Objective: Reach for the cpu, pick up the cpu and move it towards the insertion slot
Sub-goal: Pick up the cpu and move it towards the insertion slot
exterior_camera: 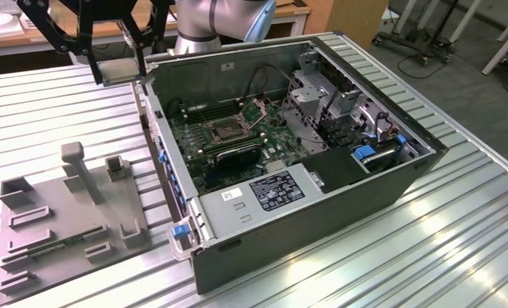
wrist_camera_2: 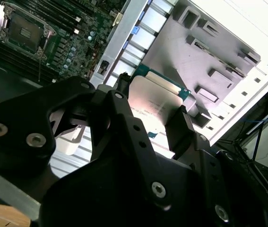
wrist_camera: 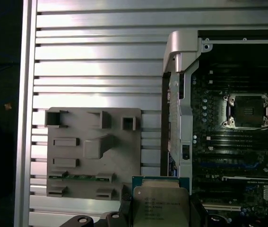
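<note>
We are carrying the cpu [wrist_camera: 160, 204] pinched in our gripper [exterior_camera: 117, 72], above the table beside the case; keeping it level while nearing the insertion slot [wrist_camera: 247, 110] seems wise

the cpu [wrist_camera: 160, 205] (clamped between black fingers [wrist_camera: 124, 208]) hangs outside the computer case.

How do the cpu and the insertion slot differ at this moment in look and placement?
The cpu has a silvery metal top; the insertion slot is a dark recess in a silvery frame. The cpu is held up by the pincer, outside the computer case; the insertion slot sits fixed on the motherboard inside it. Both are square.
</note>
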Controlling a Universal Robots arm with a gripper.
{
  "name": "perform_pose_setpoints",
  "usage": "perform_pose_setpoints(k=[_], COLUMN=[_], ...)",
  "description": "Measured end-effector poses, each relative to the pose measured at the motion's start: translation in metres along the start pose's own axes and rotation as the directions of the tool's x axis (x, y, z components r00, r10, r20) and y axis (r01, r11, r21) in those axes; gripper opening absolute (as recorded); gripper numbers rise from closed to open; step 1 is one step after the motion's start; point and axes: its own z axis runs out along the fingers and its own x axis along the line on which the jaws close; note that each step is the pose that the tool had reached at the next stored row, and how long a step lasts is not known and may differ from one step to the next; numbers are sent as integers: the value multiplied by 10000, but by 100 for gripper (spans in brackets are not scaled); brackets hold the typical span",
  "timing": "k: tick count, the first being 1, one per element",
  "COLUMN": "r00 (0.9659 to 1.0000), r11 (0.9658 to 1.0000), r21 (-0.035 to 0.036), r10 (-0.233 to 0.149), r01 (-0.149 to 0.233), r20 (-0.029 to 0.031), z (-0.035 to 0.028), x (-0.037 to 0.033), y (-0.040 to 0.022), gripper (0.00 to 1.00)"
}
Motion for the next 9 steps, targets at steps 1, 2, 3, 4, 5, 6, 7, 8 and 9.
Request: perform_pose_setpoints(k=[1,2,3,4,5,6,7,8,9], r00=[10000,10000,10000,10000,10000,10000,10000,10000,10000], r11=[10000,10000,10000,10000,10000,10000,10000,10000,10000], r21=[0,1,0,-1,0,1,1,1,1], r10=[0,0,0,0,1,0,0,1,0], r01=[0,0,0,0,-1,0,0,-1,0], r20=[0,-1,0,0,0,0,0,0,0], z=[1,1,2,2,2,2,3,3,3], x=[-7,-14,-20,-25,-28,-32,-35,-37,-40], y=[0,0,-1,-1,-1,-1,-1,-1,-1], gripper=[55,55,55,55,55,55,55,55,55])
